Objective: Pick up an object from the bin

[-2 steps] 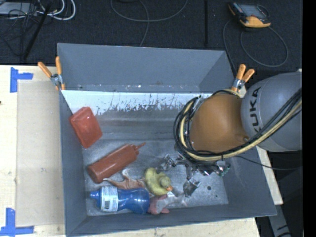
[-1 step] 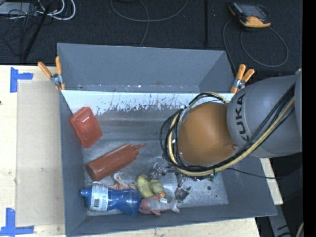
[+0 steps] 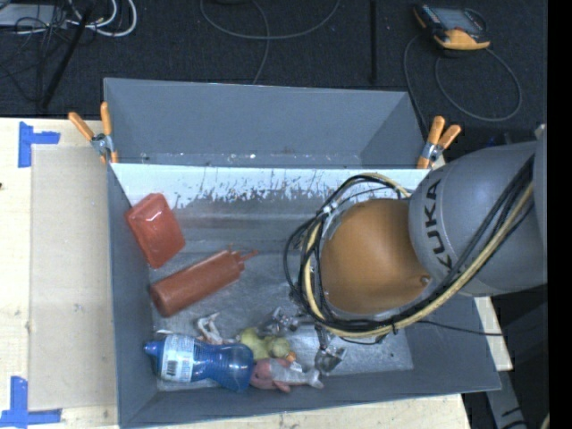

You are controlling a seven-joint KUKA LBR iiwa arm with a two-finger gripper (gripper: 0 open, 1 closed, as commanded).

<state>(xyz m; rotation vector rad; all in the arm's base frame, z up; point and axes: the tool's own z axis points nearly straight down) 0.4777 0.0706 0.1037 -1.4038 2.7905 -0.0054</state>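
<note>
Now the gripper (image 3: pixel 327 356) hangs low by small toys (image 3: pixel 268 345) and a blue bottle (image 3: pixel 201 362); open or clenched, unclear; nothing lifted yet.

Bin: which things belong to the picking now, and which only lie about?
Job: gripper; grey metal bin; small yellow toy and small pink toy, nearest the gripper.
Lying about: blue plastic bottle; red-brown squeeze bottle; red rounded block.
</note>
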